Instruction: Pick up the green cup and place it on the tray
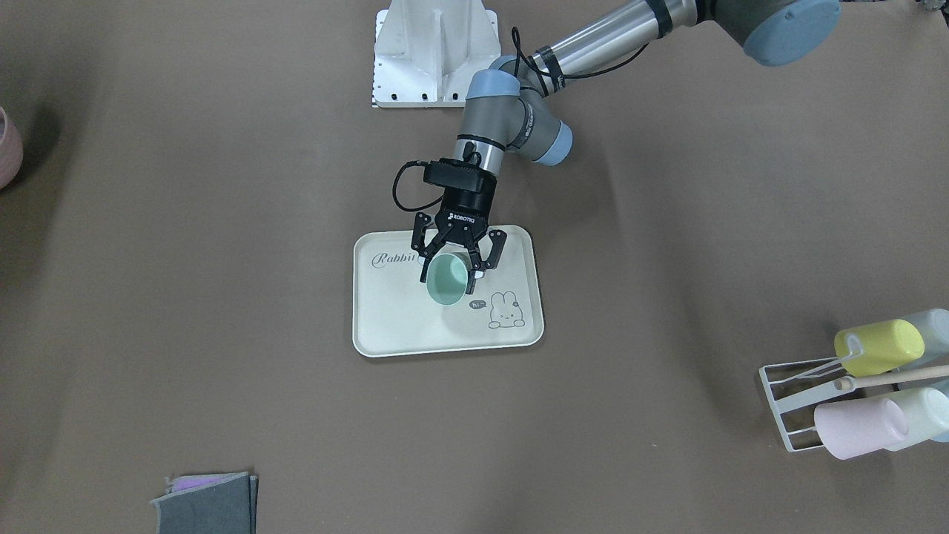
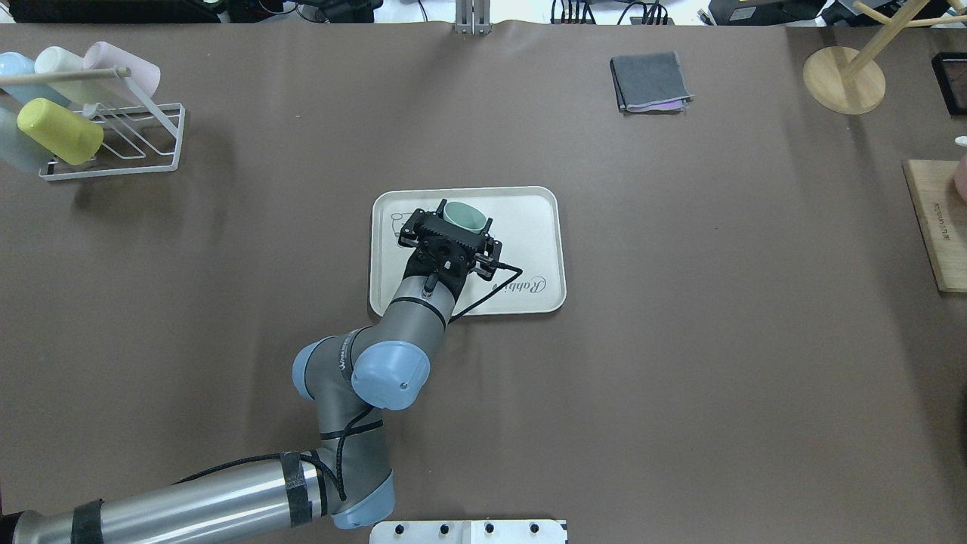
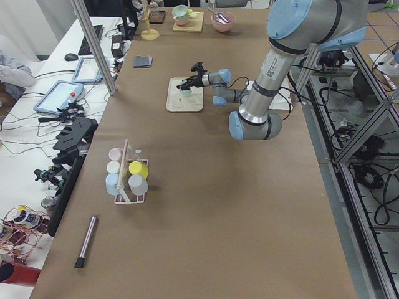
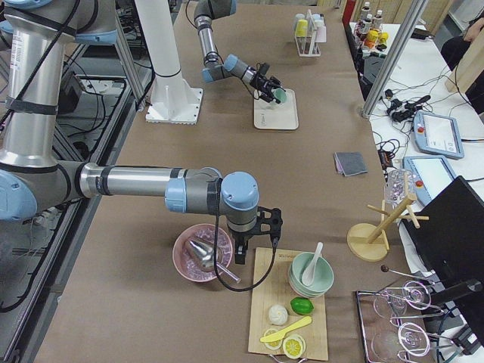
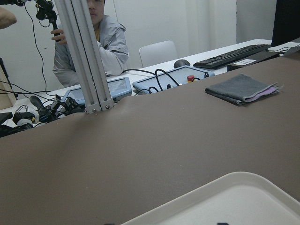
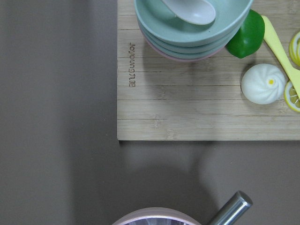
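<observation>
The green cup (image 1: 447,280) is tilted, with its mint inside facing the front camera, between the fingers of my left gripper (image 1: 449,276) over the middle of the cream "Rabbit" tray (image 1: 393,326). The gripper is part open, its fingers at the cup's sides. From overhead, the cup (image 2: 464,217) shows just past the gripper (image 2: 453,227) above the tray (image 2: 529,219). The left wrist view shows only the tray's rim (image 5: 234,197). My right gripper (image 4: 253,243) hangs far from the tray, beside a pink bowl (image 4: 203,253); it is open.
A white wire rack (image 2: 113,128) holding several cups stands at the far left. A folded grey cloth (image 2: 650,81) lies beyond the tray. A wooden board (image 6: 197,108) with stacked bowls, a lime and a bun sits under the right wrist. A wooden stand (image 2: 842,79) stands far right.
</observation>
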`<state>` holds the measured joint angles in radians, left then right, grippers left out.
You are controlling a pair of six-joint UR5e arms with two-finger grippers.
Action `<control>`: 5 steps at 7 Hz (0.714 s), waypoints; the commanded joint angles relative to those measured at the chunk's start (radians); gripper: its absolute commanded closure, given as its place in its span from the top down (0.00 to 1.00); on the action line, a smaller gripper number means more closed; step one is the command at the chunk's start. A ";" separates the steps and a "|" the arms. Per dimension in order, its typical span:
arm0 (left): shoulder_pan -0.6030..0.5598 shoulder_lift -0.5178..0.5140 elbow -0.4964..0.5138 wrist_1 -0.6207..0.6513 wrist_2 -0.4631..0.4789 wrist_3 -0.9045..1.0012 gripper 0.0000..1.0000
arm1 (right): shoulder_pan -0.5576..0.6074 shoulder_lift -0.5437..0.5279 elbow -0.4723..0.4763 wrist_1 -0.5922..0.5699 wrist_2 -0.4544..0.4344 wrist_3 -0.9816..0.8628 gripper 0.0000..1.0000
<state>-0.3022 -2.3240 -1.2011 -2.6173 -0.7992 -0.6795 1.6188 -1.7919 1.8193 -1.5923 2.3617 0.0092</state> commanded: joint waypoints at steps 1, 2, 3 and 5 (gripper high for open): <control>0.000 0.000 0.000 0.000 0.000 0.000 0.76 | 0.001 0.000 0.000 0.000 0.001 0.000 1.00; 0.000 0.000 0.000 0.000 0.000 0.000 0.80 | 0.000 0.000 0.000 0.000 -0.001 0.000 1.00; 0.000 0.000 0.000 0.000 -0.002 0.002 0.80 | 0.000 0.000 0.000 0.000 0.001 0.000 1.00; 0.000 0.000 0.000 0.000 0.000 0.003 0.83 | 0.000 0.000 0.000 0.000 0.001 0.000 1.00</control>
<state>-0.3022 -2.3240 -1.2011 -2.6170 -0.7996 -0.6772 1.6189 -1.7917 1.8193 -1.5923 2.3622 0.0092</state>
